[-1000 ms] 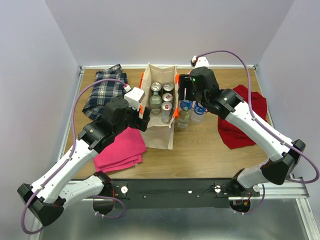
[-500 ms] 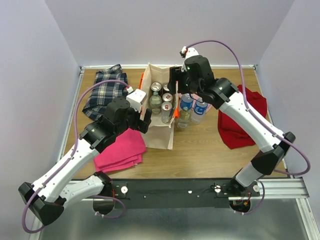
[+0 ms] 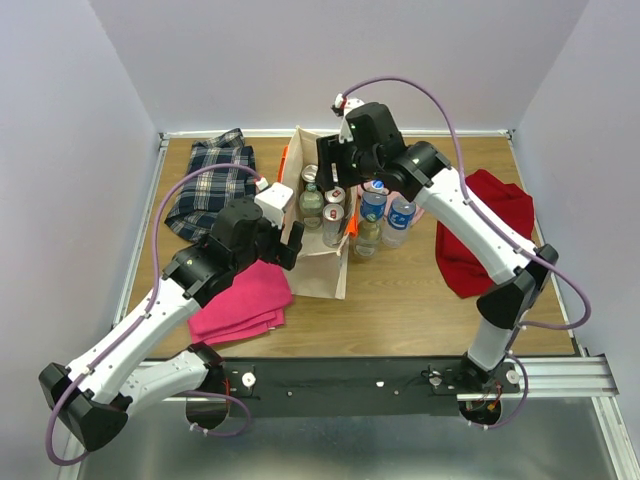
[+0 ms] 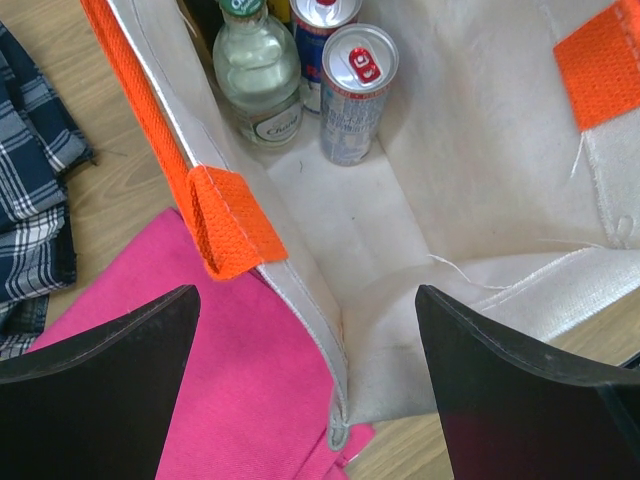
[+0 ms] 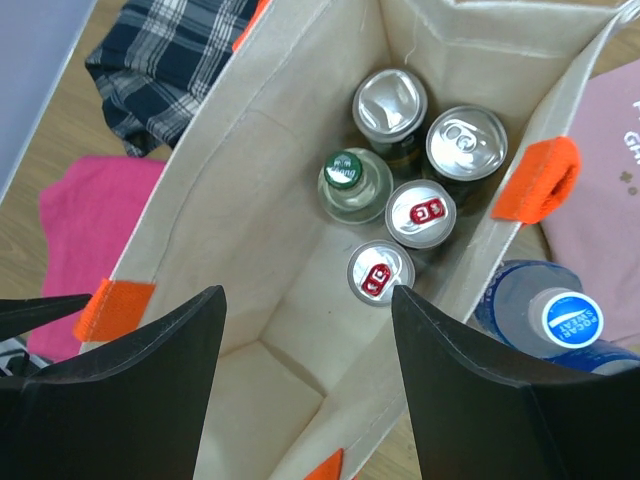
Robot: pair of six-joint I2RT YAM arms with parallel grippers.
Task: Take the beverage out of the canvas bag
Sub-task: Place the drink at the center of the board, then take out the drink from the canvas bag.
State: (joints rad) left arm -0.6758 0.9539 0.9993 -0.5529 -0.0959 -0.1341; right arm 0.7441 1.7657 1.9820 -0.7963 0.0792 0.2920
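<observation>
My wooden table (image 3: 400, 300) carries the bag (image 3: 320, 268) at centre, with bottles (image 3: 385, 222) standing just right of it. On my left lie a plaid cloth (image 3: 205, 185), far, and a pink cloth (image 3: 240, 300), near, against the bag. A red cloth (image 3: 480, 250) lies right.

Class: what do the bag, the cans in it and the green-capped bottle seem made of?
Bag: matt beige woven cloth with stitched seams, likely canvas. Cans: shiny metal tops with pull tabs, probably aluminium. Green-capped bottle: clear glossy body; glass or plastic, cannot tell.
</observation>
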